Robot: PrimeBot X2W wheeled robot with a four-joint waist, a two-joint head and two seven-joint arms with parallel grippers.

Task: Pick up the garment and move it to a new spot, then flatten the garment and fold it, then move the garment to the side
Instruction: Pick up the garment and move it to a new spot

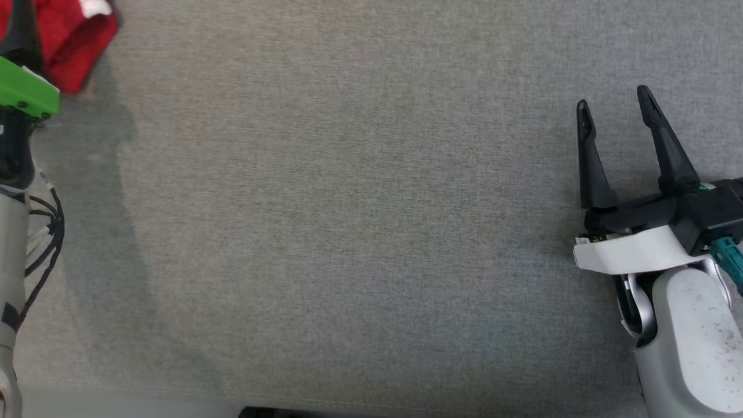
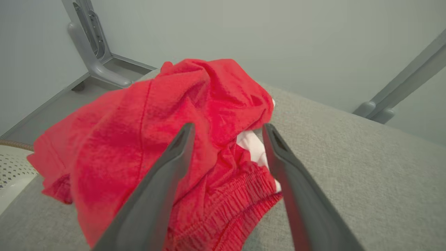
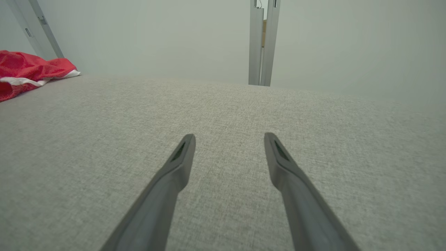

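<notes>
1. Our right gripper (image 1: 613,100) is closest to us. It is well apart from the red garment (image 1: 75,46), far off to its right. Its two dark fingers stand wide apart and hold nothing.
2. The grey table (image 1: 348,232) lies under that gripper and runs all the way over to the garment.
3. Our left arm has black wires and a green part (image 1: 26,93). The green part sits just beside the garment, on our side of it.
4. Our left gripper (image 2: 228,126) is right at the garment. Its fingers are spread wide, and we see red cloth between them. They are not pinching it. We cannot tell if the tips touch the cloth.
5. The garment lies in a crumpled heap on the far left corner of the table. It shows a white bit and a stretchy band.
6. Behind the garment stand a grey metal leg (image 2: 90,52) and a pale wall. A white thing with little holes (image 2: 14,167) is to the garment's left.
</notes>
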